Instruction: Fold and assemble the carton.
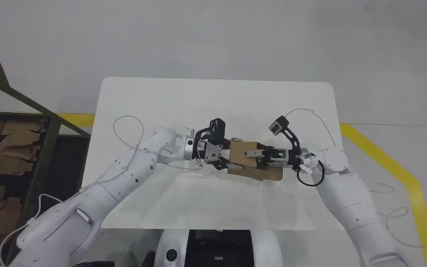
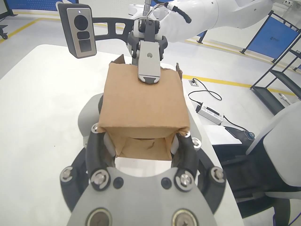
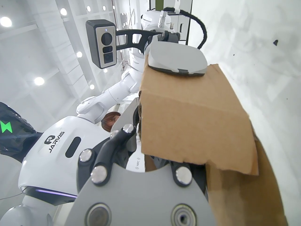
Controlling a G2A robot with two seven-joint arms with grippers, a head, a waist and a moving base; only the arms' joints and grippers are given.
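Note:
A brown carton (image 1: 250,159) is held just above the middle of the white table (image 1: 167,100), between both arms. In the left wrist view my left gripper (image 2: 142,139) is closing on the carton (image 2: 143,99), one finger on each side of its open near end, and the inside shows hollow. My right gripper (image 2: 148,78) grips the far end, one finger flat on the upper wall and the other hidden. In the right wrist view the carton (image 3: 188,118) sits against my right gripper (image 3: 169,147), with a loose flap hanging beside it and a left finger (image 3: 177,59) pressed on the far end.
Thin white cables (image 1: 127,130) loop over the table beside each arm. A dark rack with flat cardboard blanks (image 1: 20,143) stands off the table's left side. A power adapter (image 2: 209,112) and its cord lie on the floor beyond the table edge.

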